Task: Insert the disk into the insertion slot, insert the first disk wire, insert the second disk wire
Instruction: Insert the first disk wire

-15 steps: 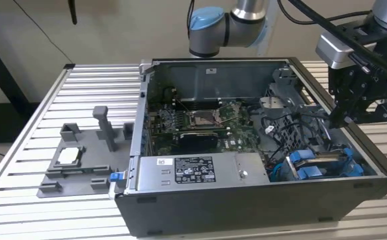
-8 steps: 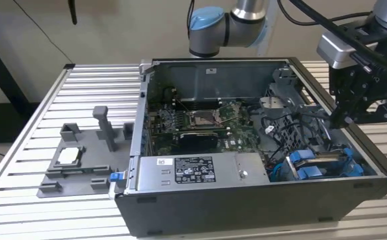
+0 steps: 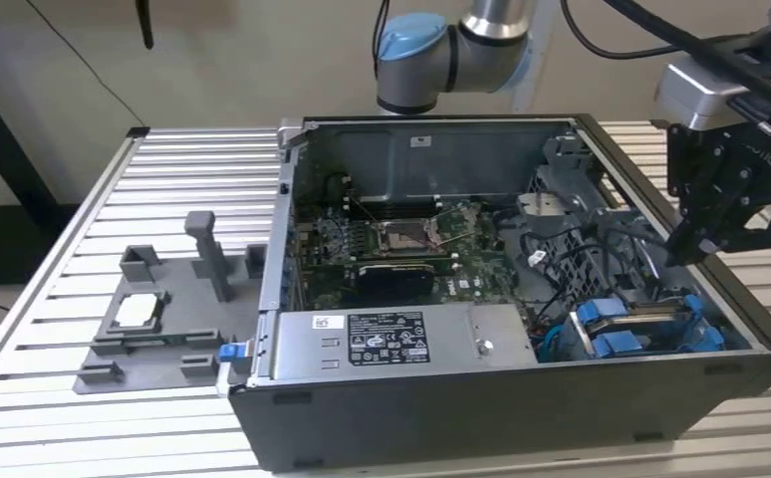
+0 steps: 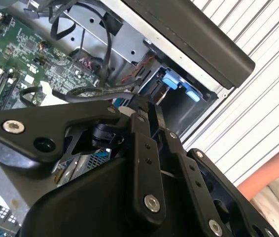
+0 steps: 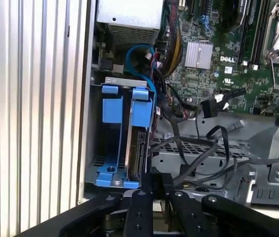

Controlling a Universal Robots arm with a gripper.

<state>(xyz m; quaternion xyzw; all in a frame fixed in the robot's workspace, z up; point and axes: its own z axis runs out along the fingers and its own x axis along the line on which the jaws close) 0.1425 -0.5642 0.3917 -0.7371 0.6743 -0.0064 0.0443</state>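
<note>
The disk [image 5: 135, 150] stands on edge in its blue carrier [image 5: 142, 111], seated in the insertion slot [image 5: 111, 81] of the dark metal drive cage, beside a second blue carrier [image 5: 112, 106]. In the exterior view the disk [image 3: 639, 321] lies at the case's near corner on that view's right. My gripper [image 5: 157, 183] hangs just outside the cage end, above the case's wall [image 3: 707, 237], fingers closed on a black wire. Two loose black wires with connectors [image 5: 211, 105] [image 5: 237, 124] run beside the cage, unplugged. In the second wrist view the fingertips [image 4: 140, 109] point at the blue tabs [image 4: 172, 81].
The open computer case [image 3: 492, 398] rests on a slatted metal table [image 3: 186, 159]. A grey power supply box [image 3: 373, 339] lies along the front, the motherboard [image 3: 399, 239] behind it. A grey fixture [image 3: 159, 319] stands on the exterior view's left. A blue cable [image 5: 140, 52] loops near the cage.
</note>
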